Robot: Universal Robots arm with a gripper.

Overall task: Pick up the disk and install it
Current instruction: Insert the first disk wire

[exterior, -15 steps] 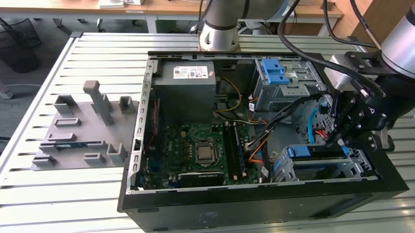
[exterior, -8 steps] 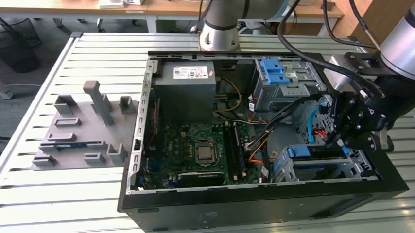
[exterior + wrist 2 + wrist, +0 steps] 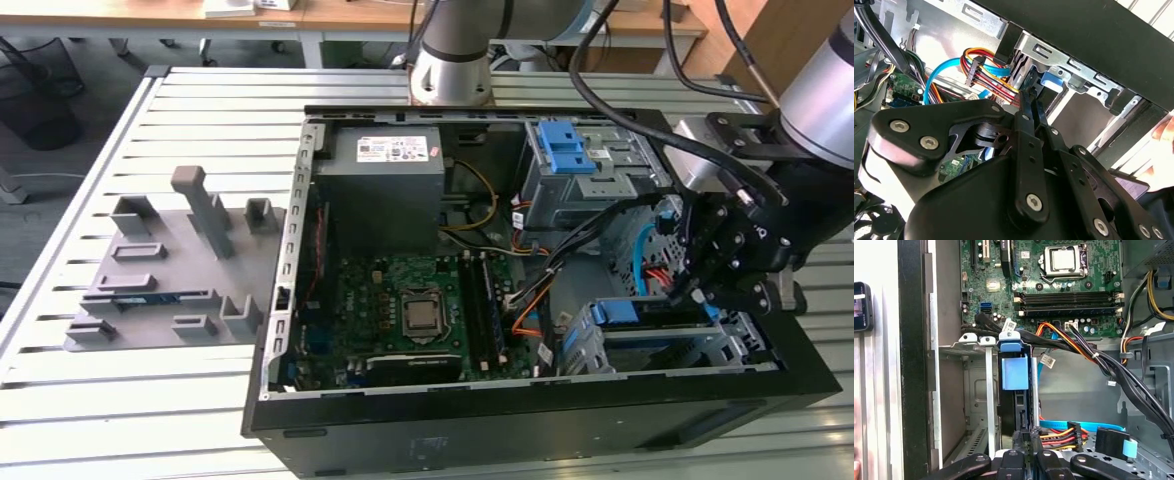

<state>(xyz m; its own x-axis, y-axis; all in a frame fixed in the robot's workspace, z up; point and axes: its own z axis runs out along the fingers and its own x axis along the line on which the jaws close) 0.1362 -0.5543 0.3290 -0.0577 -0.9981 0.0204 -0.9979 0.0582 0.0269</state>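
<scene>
A slatted metal workbench (image 3: 160,400) carries an open black computer case (image 3: 534,430) lying on its side, with desks behind it and a grey moulded fixture tray (image 3: 167,270) well apart on the exterior view's left. The disk (image 3: 1015,375) stands on edge in the lower drive bay (image 3: 974,390) of the case, its blue carrier tab uppermost in the first wrist view, directly ahead of the fingertips and seated between the bay's metal rails. The gripper (image 3: 1024,437) hangs just over the disk's trailing edge; its fingers (image 3: 1029,107) are drawn close together on the thin edge of the carrier — whether they truly pinch it or merely rest against it I cannot tell. Just beside the fingers runs a bundle of red, orange and yellow power wires (image 3: 1059,432) with a blue data cable (image 3: 1079,425) next to it, and beyond the disk lies the green motherboard (image 3: 1054,285). Farther off in the exterior view are the blue-latched drive cage (image 3: 581,165) and the grey power supply (image 3: 380,180). The disk looks nearly home, so the work seems to be at the seating stage. To do it well, the push should run straight along the rails, the carrier kept square so it does not jam, and the loose wires kept out from between disk and bay.
</scene>
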